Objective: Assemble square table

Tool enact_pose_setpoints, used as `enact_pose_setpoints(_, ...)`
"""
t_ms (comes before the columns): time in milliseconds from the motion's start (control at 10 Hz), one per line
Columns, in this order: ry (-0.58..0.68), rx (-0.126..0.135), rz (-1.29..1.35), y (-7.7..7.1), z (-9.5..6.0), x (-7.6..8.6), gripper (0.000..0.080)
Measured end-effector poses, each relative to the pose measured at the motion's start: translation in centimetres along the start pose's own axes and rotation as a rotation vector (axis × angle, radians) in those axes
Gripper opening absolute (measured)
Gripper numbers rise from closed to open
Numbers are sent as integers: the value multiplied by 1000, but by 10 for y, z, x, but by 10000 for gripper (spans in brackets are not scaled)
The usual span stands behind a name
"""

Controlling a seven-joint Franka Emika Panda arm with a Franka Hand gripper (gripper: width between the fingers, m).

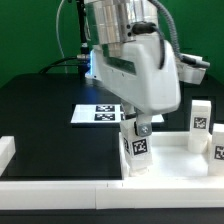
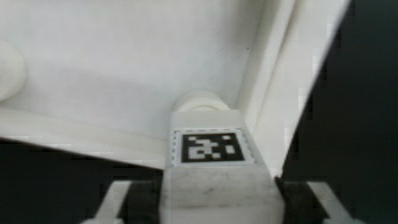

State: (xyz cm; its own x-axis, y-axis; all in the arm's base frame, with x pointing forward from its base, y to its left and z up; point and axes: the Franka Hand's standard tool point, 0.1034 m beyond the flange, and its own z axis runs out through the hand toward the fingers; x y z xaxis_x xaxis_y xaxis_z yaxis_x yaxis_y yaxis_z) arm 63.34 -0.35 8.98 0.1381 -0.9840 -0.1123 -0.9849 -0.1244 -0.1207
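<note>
My gripper (image 1: 140, 128) is shut on a short chunky white leg (image 1: 138, 148) that bears a black-and-white tag and stands upright. In the wrist view the leg (image 2: 210, 150) fills the space between the two fingers (image 2: 128, 200) of the gripper (image 2: 214, 205). Its far end is down at an inside corner of the square table's white slab (image 2: 107, 100), by the raised rim. In the exterior view the slab (image 1: 175, 158) lies to the right of the leg. A round socket (image 2: 6, 75) shows at the frame's edge.
Two more tagged white legs (image 1: 200, 115) (image 1: 219, 142) stand at the exterior view's right. The marker board (image 1: 98, 112) lies behind the arm. A long plain white bar (image 1: 60, 186) runs along the front, with a short white piece (image 1: 5, 150) at the left.
</note>
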Motion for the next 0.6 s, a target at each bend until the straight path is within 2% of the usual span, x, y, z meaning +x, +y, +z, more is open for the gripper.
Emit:
enact_pose_setpoints(300,6,4,184,-2,1,-9,285)
enact_pose_setpoints(400,0,5,192,-2,2,-9,338)
enact_pose_setpoints(500,0,4,166,-2,2,-9,338)
enact_pose_setpoints(600,-1,-8,40,0,3,-9,538)
